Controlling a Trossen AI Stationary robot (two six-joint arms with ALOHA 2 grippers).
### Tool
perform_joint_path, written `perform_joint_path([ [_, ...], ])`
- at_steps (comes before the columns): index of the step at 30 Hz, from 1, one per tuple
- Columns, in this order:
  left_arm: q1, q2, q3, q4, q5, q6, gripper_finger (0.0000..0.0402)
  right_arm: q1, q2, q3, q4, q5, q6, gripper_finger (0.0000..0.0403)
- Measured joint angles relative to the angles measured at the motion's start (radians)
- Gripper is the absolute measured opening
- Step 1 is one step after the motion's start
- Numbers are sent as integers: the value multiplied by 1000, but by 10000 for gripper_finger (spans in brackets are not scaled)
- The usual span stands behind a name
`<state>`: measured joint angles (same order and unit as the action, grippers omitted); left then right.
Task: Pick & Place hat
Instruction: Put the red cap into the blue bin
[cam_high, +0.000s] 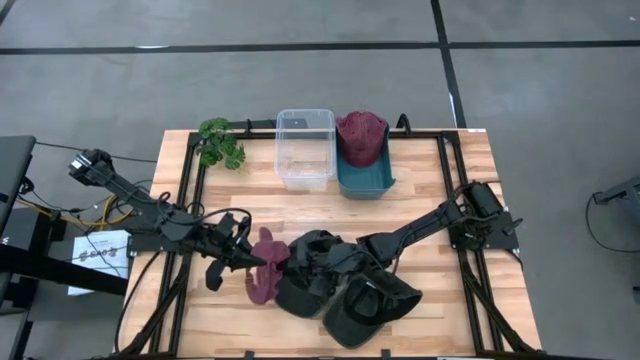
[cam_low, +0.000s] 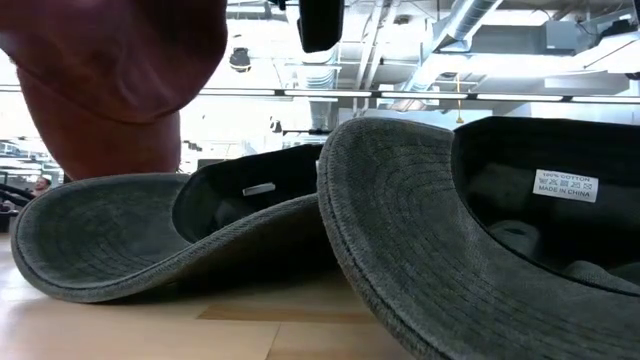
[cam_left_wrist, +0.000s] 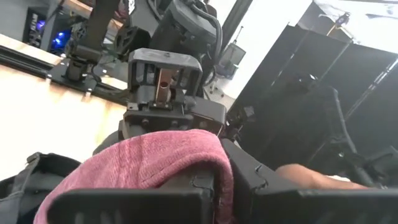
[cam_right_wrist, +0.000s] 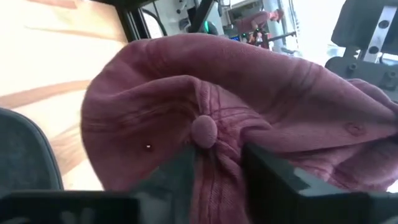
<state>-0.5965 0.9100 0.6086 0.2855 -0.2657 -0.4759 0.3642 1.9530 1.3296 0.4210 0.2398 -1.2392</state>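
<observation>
Table (cam_high: 420, 190): at 12 o'clock the teal bin (cam_high: 365, 180) holds a maroon cap (cam_high: 360, 137); the clear bin (cam_high: 305, 150) alongside looks empty. Left gripper (cam_high: 245, 258) clamps the maroon hat (cam_high: 268, 275) near 6 o'clock; right gripper (cam_high: 312, 258), half-closed, straddles its crown.

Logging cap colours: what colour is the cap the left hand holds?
Maroon cap, a faded dark red; the right wrist view shows it best, crown and top button.

Maroon hat (cam_high: 268, 268) held above table; crumpled.
</observation>
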Motion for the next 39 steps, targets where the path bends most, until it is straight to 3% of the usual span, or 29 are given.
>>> perform_joint_path([
  [4,8,0,0,10,7,0,19,-9,0,0,-4,0,0,34],
  [6,7,0,0,9,11,0,19,-10,0,0,-8,1,-1,11],
  [21,1,0,0,0,102,67,32,53,-1,0,-26,149,-38,2],
  [34,0,0,0,-81,104,106,152,113,-23,0,-107,210,-45,1],
  [39,1,0,0,-151,102,105,171,137,-34,0,-135,237,-46,0],
])
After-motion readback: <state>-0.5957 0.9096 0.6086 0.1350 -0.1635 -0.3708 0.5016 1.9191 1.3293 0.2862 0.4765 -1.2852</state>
